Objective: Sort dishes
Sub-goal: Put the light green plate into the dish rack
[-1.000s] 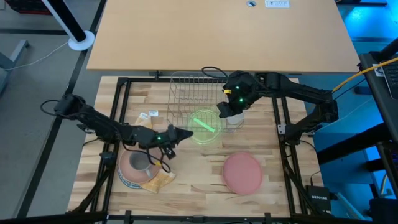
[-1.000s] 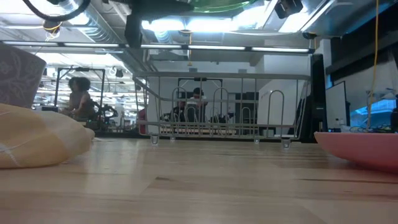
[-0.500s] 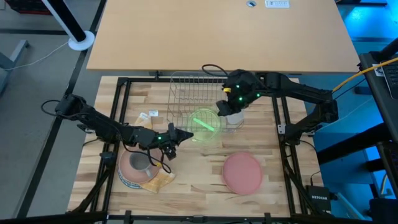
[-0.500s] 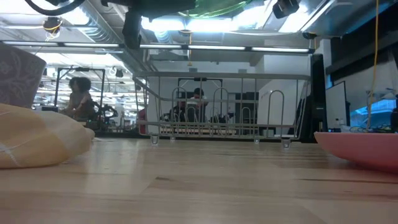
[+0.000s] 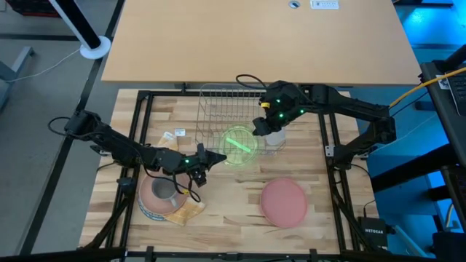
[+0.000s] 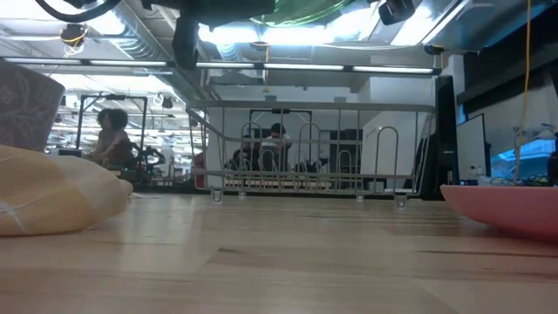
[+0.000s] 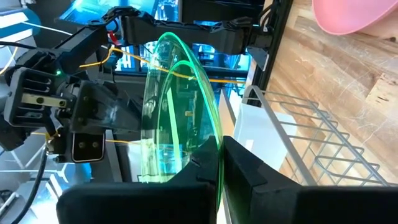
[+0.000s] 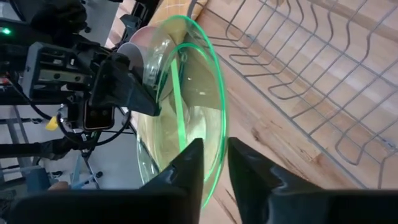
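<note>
Between the left hand (image 5: 209, 157) and the right hand (image 5: 259, 128) hangs a see-through green plate (image 5: 238, 143), up in the air just in front of the wire rack (image 5: 227, 108); the left hand pinches it, its fingers (image 7: 249, 174) closed on one edge, and the right hand's fingers (image 8: 186, 171) are opening to let go of the other edge, so it looks like it is being passed from one hand to the other; the rack looks empty, so no dish seems sorted yet; most of the job is left; behind the left hand, near its arm, a grey mug (image 5: 162, 191) sits in a bowl (image 5: 149, 206) on a tan cloth (image 5: 186, 210); a pink plate (image 5: 284, 202) lies flat on the counter (image 5: 233, 196), well apart from the right hand, on the near side of it.
</note>
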